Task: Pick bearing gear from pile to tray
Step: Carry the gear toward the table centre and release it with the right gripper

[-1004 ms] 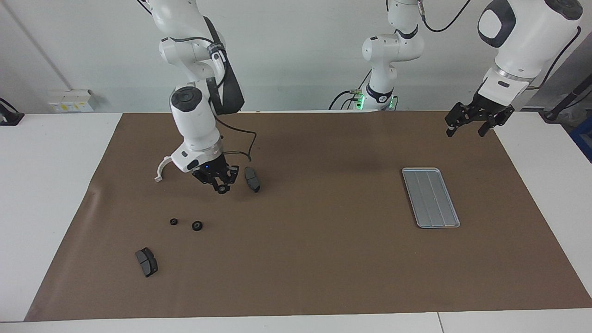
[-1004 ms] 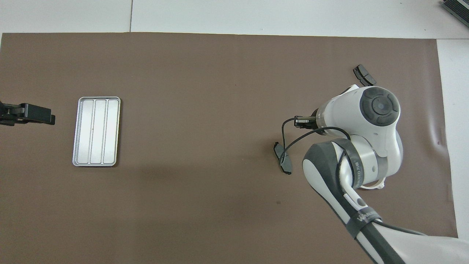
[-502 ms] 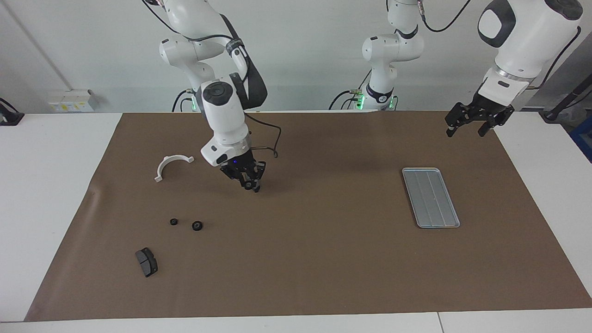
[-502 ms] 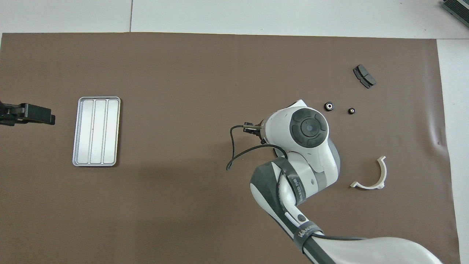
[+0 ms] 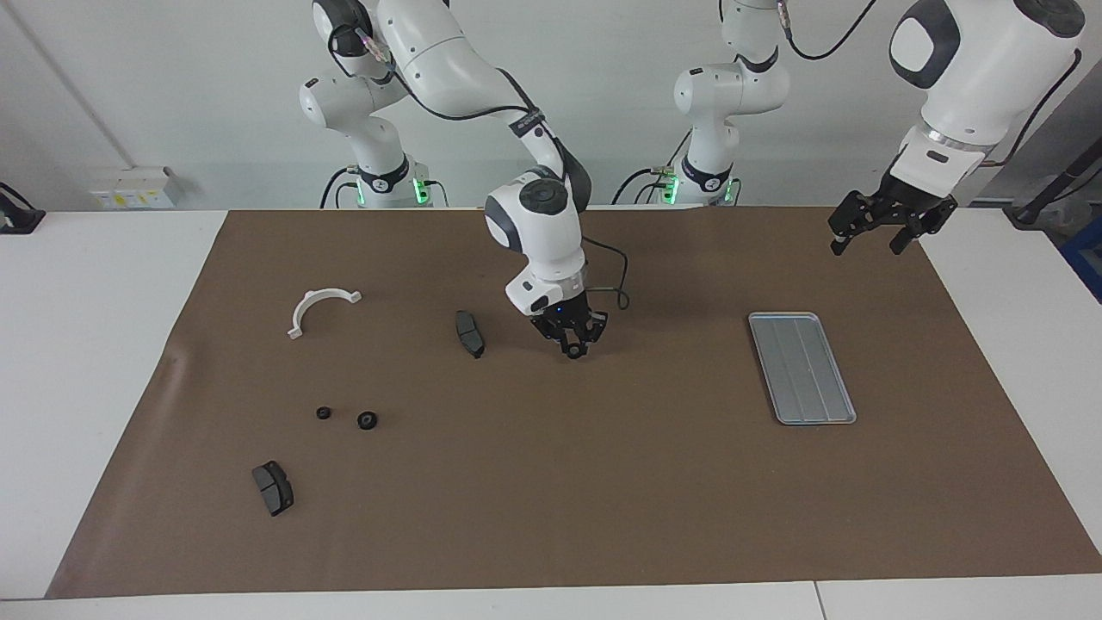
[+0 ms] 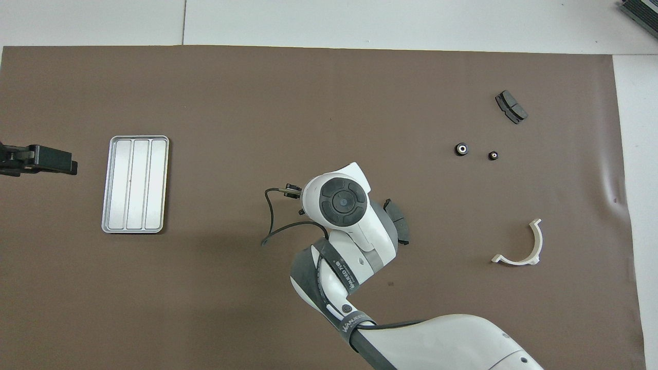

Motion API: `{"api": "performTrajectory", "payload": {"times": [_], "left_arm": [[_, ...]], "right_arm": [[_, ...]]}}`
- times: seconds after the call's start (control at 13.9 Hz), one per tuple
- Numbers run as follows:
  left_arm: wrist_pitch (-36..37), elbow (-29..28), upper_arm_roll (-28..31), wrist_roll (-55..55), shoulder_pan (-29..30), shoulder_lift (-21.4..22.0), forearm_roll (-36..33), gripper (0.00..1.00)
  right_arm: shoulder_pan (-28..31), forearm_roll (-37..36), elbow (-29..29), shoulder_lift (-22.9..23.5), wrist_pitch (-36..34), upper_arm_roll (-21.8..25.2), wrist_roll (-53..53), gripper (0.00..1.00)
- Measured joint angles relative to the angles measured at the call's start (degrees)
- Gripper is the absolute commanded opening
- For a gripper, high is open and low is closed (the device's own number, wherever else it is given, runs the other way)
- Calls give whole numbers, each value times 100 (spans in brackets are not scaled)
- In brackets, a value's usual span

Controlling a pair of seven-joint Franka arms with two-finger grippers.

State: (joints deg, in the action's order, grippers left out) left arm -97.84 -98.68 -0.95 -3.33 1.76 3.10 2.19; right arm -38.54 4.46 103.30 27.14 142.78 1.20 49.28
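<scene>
Brown-papered worktop (image 5: 603, 482): your right pincer (image 5: 574, 343), closed on a black gear (image 5: 573, 350), hangs over mid-mat between pile (image 5: 344, 417) and tray (image 5: 801, 368); your left pincer (image 5: 869, 232) waits spread, empty, beside the tray's end.

From overhead, the right arm's own wrist covers most of the right gripper (image 5: 573, 346), and covers part of the dark curved pad (image 6: 398, 228) beside it. In the facing view something small and dark sits between that gripper's fingertips, too small to name. The left gripper (image 6: 38, 159) is cut off by the overhead picture's edge. The two small black gears (image 5: 367, 420) show no readable detail.
</scene>
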Motion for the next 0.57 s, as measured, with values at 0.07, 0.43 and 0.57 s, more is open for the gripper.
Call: {"api": "performTrajectory", "payload": {"times": [0.07,0.43,0.57], "left_arm": [[2,0,-3,0,0,0,0,100],[1,0,-110,0,-88,1,0,100],[0,-2,-110,-3,-150,1,0,100]], "right_arm": [[5,-1,-7,16,0,19,0,0],[24,-32,58,44,-15,38,0,100],[24,-41,72,51,-27,40,0,100]]}}
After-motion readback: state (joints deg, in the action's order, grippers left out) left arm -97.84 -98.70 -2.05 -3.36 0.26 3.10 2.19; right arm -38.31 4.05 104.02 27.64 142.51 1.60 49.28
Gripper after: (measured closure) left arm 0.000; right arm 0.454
